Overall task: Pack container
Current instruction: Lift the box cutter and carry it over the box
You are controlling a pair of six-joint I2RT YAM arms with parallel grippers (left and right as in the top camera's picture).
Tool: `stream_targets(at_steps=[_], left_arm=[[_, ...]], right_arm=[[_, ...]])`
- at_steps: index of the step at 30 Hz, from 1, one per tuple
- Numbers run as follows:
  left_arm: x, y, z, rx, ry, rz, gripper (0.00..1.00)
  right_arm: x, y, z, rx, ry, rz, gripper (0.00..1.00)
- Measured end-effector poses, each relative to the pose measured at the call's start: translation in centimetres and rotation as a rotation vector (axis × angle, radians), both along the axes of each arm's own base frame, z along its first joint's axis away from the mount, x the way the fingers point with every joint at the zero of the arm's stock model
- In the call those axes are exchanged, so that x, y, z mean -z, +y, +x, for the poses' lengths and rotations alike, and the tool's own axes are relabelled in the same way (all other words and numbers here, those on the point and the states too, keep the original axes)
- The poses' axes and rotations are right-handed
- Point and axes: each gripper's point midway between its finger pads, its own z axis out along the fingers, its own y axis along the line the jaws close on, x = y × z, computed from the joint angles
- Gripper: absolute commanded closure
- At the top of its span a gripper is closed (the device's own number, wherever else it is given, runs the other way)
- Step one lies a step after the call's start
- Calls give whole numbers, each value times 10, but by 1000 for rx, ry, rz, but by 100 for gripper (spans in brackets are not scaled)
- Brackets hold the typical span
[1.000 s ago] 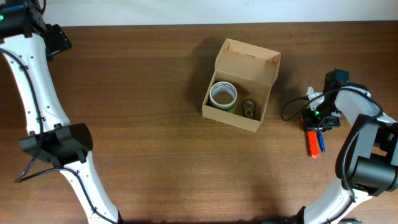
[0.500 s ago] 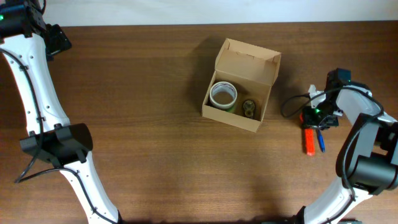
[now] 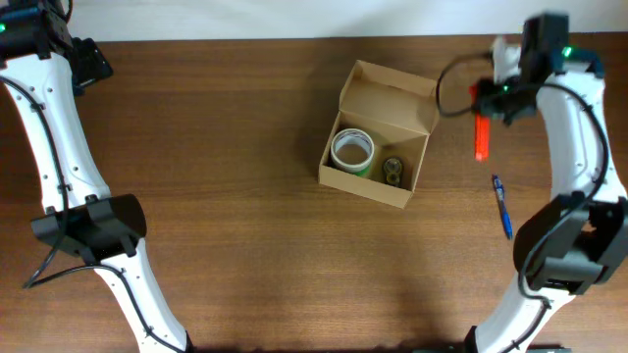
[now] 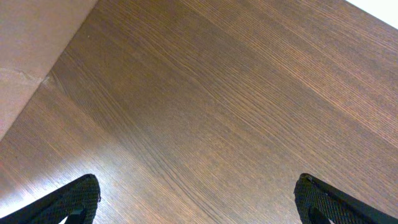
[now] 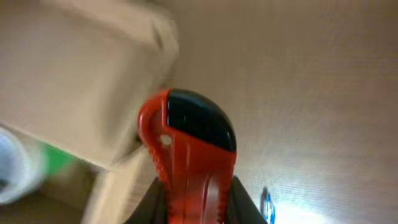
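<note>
The brown cardboard container [image 3: 404,191] stands open in the middle of the table, lid flap up at the back. Inside are a tape roll [image 3: 352,150] and a small dark round thing [image 3: 394,171]. My right gripper [image 3: 484,106] is shut on a red and black utility knife [image 3: 481,135] and holds it in the air just right of the container's lid. In the right wrist view the knife [image 5: 189,158] fills the middle, with the container [image 5: 74,93] blurred at the left. My left gripper [image 4: 199,202] is open and empty over bare wood at the far left.
A blue pen [image 3: 502,206] lies on the table right of the container; it also shows in the right wrist view [image 5: 267,205]. The left arm's base [image 3: 90,227] stands at the left side.
My right gripper has lifted the red knife from beside the blue pen and carried it up and toward the back, near the container's lid. The pen stays on the table.
</note>
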Motion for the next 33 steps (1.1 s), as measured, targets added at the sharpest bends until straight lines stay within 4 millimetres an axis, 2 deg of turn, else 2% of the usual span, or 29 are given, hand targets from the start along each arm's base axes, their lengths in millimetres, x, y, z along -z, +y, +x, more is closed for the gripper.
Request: stream_targets(at_steps=[3, 6, 10, 16, 19, 22, 28, 31, 33], left_arm=[[0, 0, 0, 0, 0, 0, 0], [0, 0, 0, 0, 0, 0, 0], [0, 0, 0, 0, 0, 0, 0], [0, 0, 0, 0, 0, 0, 0], [0, 0, 0, 0, 0, 0, 0], [0, 0, 0, 0, 0, 0, 0], [0, 0, 0, 0, 0, 0, 0], [0, 0, 0, 0, 0, 0, 0], [0, 0, 0, 0, 0, 0, 0]], right_arm=[[-58, 18, 8, -10, -93, 0, 93], [-106, 43, 8, -30, -183, 11, 95], [-141, 90, -5, -132, -238, 18, 95], [-139, 162, -29, -295, -201, 14, 96], [-139, 181, -34, -311, -198, 16, 96], [-138, 186, -35, -279, -191, 20, 96], [-131, 179, -42, -197, -137, 21, 96], [-120, 177, -44, -167, -97, 22, 96], [-106, 176, -45, -152, -54, 17, 96]])
